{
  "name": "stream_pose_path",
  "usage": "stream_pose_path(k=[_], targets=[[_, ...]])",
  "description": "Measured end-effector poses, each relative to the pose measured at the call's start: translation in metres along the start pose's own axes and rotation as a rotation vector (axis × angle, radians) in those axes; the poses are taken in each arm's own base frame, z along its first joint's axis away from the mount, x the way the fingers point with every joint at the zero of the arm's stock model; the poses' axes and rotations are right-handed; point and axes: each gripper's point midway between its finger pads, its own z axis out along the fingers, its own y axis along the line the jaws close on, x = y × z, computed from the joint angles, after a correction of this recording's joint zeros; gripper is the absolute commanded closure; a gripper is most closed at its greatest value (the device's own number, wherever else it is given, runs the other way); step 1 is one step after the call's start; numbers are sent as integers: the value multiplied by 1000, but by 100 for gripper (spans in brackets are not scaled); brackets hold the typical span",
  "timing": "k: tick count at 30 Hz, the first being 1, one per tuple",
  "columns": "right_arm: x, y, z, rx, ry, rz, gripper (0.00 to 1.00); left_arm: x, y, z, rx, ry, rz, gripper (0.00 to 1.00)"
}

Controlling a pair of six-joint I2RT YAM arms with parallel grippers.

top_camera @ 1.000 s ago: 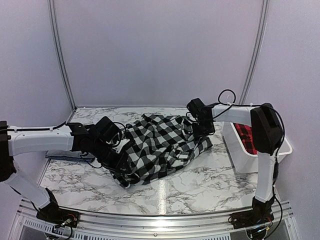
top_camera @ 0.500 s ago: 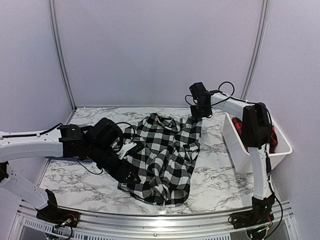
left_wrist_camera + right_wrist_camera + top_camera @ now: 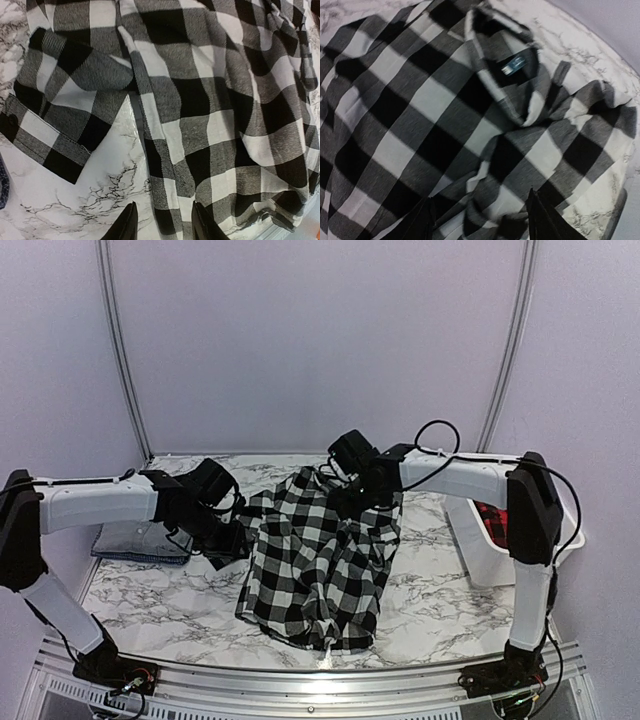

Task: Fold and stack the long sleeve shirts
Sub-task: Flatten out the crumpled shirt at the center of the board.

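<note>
Marble table [image 3: 440, 600]: seen whole only from the top camera; both wrist views catch only small patches of it.

Black-and-white checked shirt [image 3: 315, 560]: spread lengthwise in the middle of the table, collar at the far end, hem toward the near edge. Its folds are hard to make out from above. The left wrist view shows one sleeve [image 3: 65, 100] doubled over on the marble beside the body. The right wrist view shows the collar [image 3: 505, 55] lying open.

White bin [image 3: 480, 550]: at the table's right side, partly hidden behind the right arm.

Grey shirt [image 3: 135, 540]: folded flat at the left edge, its far part covered by the left arm.

Red-and-black checked shirt [image 3: 492, 520]: inside the bin, only a strip showing.

Right gripper [image 3: 480, 220]: over the collar end, fingers wide apart, clamped on nothing. From above, its jaws cannot be made out.

Left gripper [image 3: 162, 225]: over the shirt's left edge, fingers apart, with cloth beneath but not pinched.

Blue label [image 3: 514, 65]: inside the collar, seen only in the right wrist view and too small to read.
</note>
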Motion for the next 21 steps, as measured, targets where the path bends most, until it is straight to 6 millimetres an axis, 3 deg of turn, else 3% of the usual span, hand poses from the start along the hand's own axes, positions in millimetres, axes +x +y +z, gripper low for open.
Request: stream_pose_path(k=[3, 5, 7, 10, 16, 21], targets=[[38, 48, -8, -68, 47, -75, 42, 19, 7, 14, -8, 61, 4, 53], [67, 65, -13, -96, 88, -105, 44, 35, 7, 18, 12, 103, 15, 52], [92, 69, -18, -111, 128, -109, 47, 55, 6, 19, 40, 148, 29, 53], [115, 59, -21, -103, 164, -84, 48, 73, -2, 13, 78, 178, 62, 57], [121, 51, -22, -77, 159, -33, 47, 94, -31, 14, 119, 216, 155, 63], [114, 44, -20, -49, 135, -7, 47, 99, -31, 29, 68, 243, 161, 63]])
